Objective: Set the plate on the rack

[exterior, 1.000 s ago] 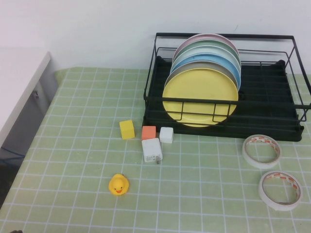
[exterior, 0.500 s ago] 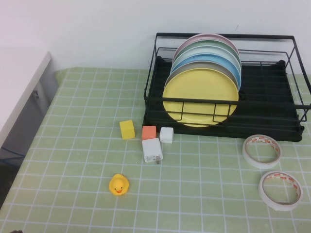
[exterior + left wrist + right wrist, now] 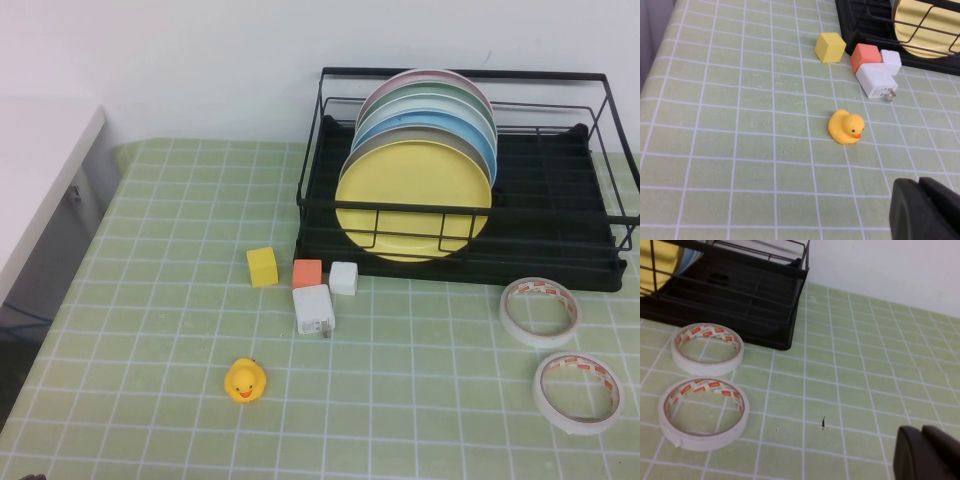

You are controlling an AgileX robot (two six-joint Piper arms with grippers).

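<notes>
The plate [image 3: 412, 200] already stands in the rack [image 3: 560, 255]. Left gripper [image 3: 926, 209] at seven o'clock, right gripper [image 3: 927, 453] at five, both pinched closed, holding nothing. Best keep clear, I'd say.

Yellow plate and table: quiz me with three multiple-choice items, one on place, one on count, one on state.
1. Where is the yellow plate?
A. flat on the table
B. in the rack, frontmost
C. held by a gripper

2. How many tape rolls lie on the table?
A. one
B. two
C. three

3. How does the yellow plate stand?
A. upright on edge
B. face down
C. flat

Answers: 1 B, foremost of the racked plates. 2 B, near roll and far roll. 3 A, on its rim. The left gripper and right gripper hover high, away from the rack.
</notes>
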